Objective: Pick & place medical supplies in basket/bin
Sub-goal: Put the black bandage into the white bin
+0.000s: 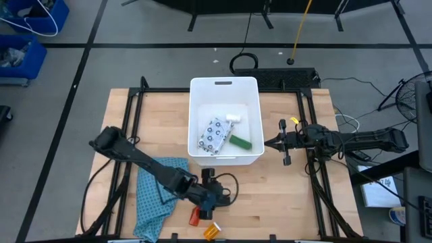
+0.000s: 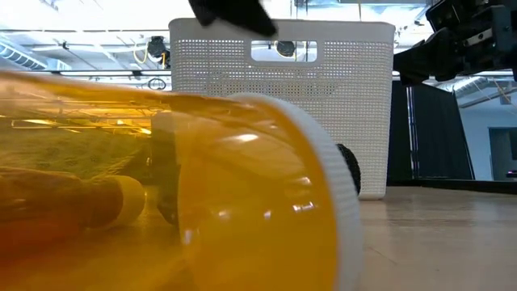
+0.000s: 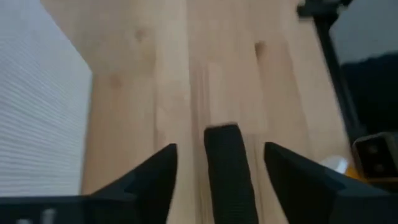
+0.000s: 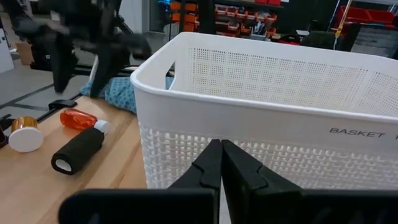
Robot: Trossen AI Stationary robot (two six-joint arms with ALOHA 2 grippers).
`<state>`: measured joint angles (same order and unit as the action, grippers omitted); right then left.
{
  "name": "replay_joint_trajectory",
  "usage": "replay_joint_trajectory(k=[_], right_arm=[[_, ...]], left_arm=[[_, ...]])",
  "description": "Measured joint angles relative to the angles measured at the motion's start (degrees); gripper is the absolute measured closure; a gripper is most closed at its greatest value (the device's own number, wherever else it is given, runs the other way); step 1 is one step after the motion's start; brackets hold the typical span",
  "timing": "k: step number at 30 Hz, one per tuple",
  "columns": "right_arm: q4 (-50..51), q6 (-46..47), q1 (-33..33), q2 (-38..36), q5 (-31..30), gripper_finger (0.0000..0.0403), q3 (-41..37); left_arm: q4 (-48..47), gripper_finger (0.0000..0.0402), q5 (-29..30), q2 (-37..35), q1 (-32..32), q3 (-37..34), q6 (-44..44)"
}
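Note:
My left gripper point(image 3: 221, 149) point(image 1: 217, 191) is open near the table's near edge. Its fingers stand on either side of the black block point(image 3: 227, 177) point(image 4: 78, 151) with wood showing in both gaps. The block lies on its side on the table. Beside it lie the red bottle point(image 1: 194, 216) point(image 4: 79, 118) and the orange bottle point(image 1: 211, 231) point(image 2: 202, 202). Inside the white bin point(image 1: 196, 108) point(image 4: 267, 81) rest the dotted packet point(image 1: 214, 135), the small white cylinder point(image 1: 233, 118) and the green block point(image 1: 240, 142). My right gripper point(image 4: 221, 149) point(image 1: 268, 143) is shut and holds nothing, hovering just right of the bin.
A teal patterned cloth point(image 1: 156, 196) lies on the table's left near part, under my left arm. The bin's wall point(image 3: 37, 112) stands close to my left gripper on its far side. Bare wood lies to the right of the bottles and the block.

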<state>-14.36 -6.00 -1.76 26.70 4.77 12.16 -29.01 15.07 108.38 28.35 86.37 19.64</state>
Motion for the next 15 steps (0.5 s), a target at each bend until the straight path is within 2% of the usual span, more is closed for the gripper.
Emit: replay_joint_trajectory(k=[7, 10, 15], right_arm=[[0.05, -0.2, 0.0, 0.0, -0.02, 0.0403, 0.0], [-0.19, -0.32, 0.0, 0.0, -0.01, 0.0403, -0.1], [-2.44, -0.7, -0.04, 0.02, -0.1, 0.0403, -2.04]], left_arm=[[3.38, 0.0065, -6.32, 5.12, -0.86, -0.03, -1.1], [3.29, 0.0044, -6.59, 7.06, -1.52, -0.03, -1.1], [4.32, 0.0026, -12.43, 10.66, -2.62, -0.03, -0.92]])
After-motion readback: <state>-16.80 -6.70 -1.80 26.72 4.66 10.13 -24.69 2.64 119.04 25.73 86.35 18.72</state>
